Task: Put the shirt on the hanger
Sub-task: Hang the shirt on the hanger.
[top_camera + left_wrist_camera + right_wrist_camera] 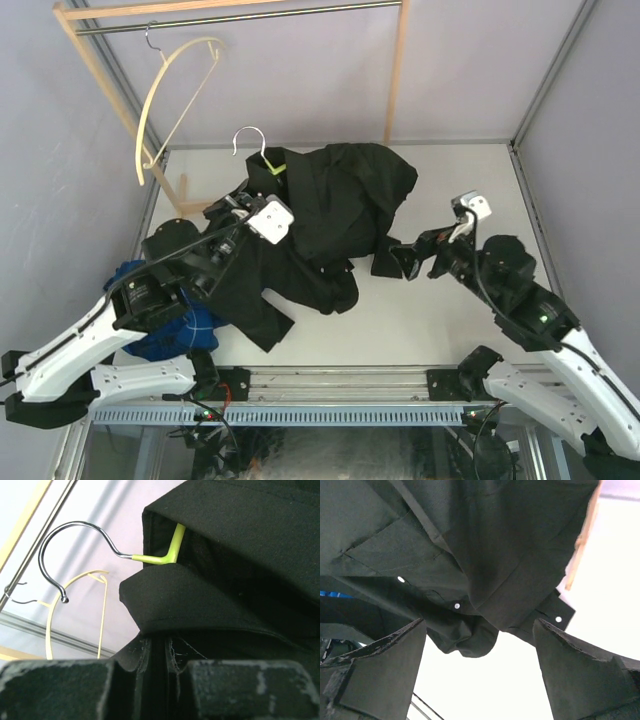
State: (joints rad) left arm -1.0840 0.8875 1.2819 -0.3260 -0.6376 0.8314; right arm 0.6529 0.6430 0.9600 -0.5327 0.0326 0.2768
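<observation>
The left gripper (pixel 159 680) clamps the shirt (pixel 240 555), with the hanger (pixel 167 555) just beyond its fingers. The right gripper (pixel 479 625), fingers apart, should take a deep hold on the shirt's edge just ahead.

left arm (pixel 110 325): rises from near-left base, stretched forward and inward, forearm slanting toward the middle of the bench (pixel 450 330)
left gripper (pixel 159 667): jaws almost together, a fold of shirt (pixel 240 555) pinched in the narrow gap between its fingers (pixel 60 690)
right arm (pixel 540 320): from near-right base, elbow bent, wrist pointed left, well above the bench
right gripper (pixel 405 262): jaws spread wide, fingers (pixel 385 660) well apart, not gripping
</observation>
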